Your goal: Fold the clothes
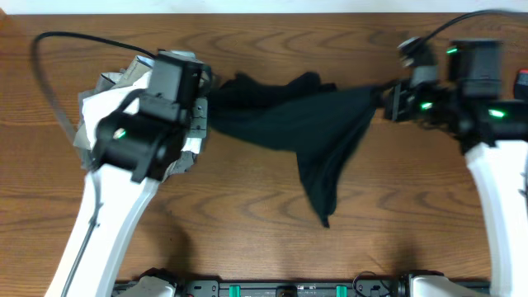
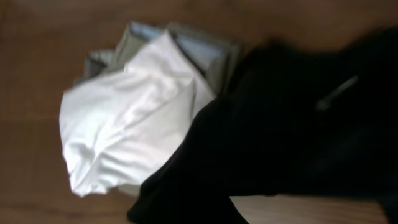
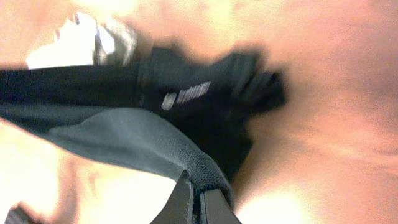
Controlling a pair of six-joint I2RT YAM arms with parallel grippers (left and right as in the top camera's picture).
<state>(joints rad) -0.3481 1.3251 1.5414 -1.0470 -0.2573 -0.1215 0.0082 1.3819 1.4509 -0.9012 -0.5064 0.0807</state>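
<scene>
The black T-shirt [image 1: 305, 115] hung stretched between my two arms well above the table [image 1: 247, 223], one loose tail drooping toward me. It looked light, thin and limp, the kind of cloth that sags and bunches wherever it isn't held, so I judged hems and shoulder seams to be the best places to take hold. My right fingers [image 3: 200, 208] were pressed together on a fold of its edge. My left fingers [image 1: 201, 106] were buried in the fabric at the other end, also closed, apparently pinching the shirt. Under the left arm sat a pile of white and grey clothes [image 1: 103, 103], well below the shirt's end, and I reckoned it could snag or drag along. The rest of the table looked bare.
</scene>
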